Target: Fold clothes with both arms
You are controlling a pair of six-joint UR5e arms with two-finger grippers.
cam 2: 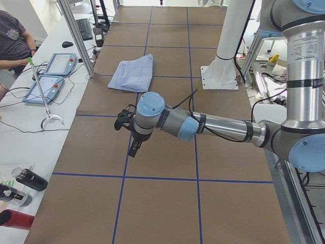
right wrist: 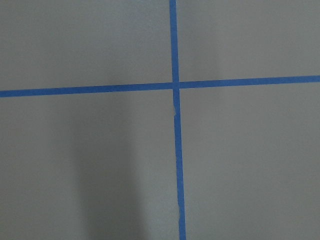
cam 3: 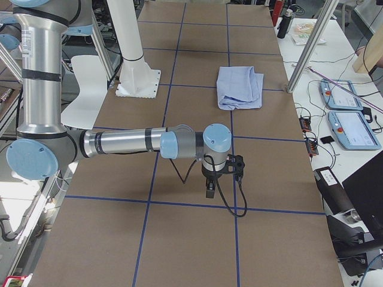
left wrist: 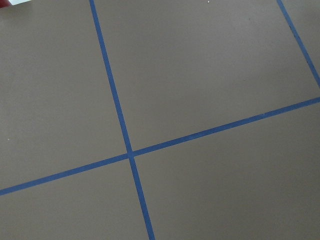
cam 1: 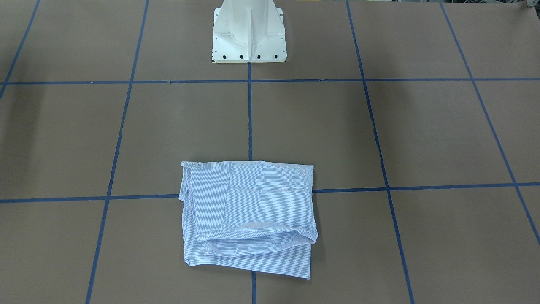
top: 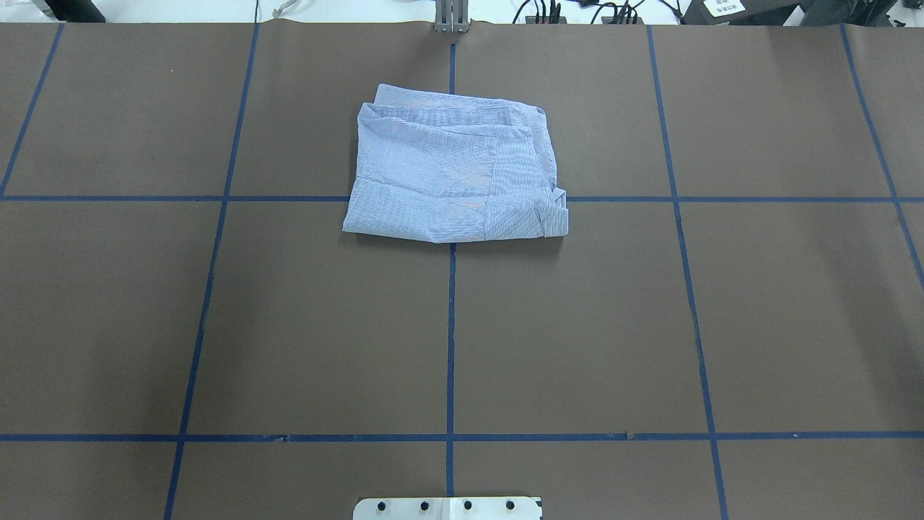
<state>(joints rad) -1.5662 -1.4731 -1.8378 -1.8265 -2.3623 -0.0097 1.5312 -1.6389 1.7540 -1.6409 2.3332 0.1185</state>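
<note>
The light blue striped shirt [cam 1: 249,215] lies folded into a rough rectangle on the brown table, at the far middle in the overhead view [top: 455,177]. It also shows in the side views [cam 2: 133,73] [cam 3: 239,86]. Both arms are away from it, out at the table's ends. The left gripper [cam 2: 133,147] hangs over bare table and shows only in the exterior left view. The right gripper [cam 3: 209,190] shows only in the exterior right view. I cannot tell whether either is open or shut. Nothing hangs from them. The wrist views show only table and blue tape lines.
The white pedestal base [cam 1: 249,38] stands at the robot's edge of the table [top: 447,508]. Blue tape lines [left wrist: 131,154] grid the brown surface. A side desk holds teach pendants [cam 2: 51,76] and bottles [cam 2: 28,179]. A seated person [cam 2: 12,40] is beside it.
</note>
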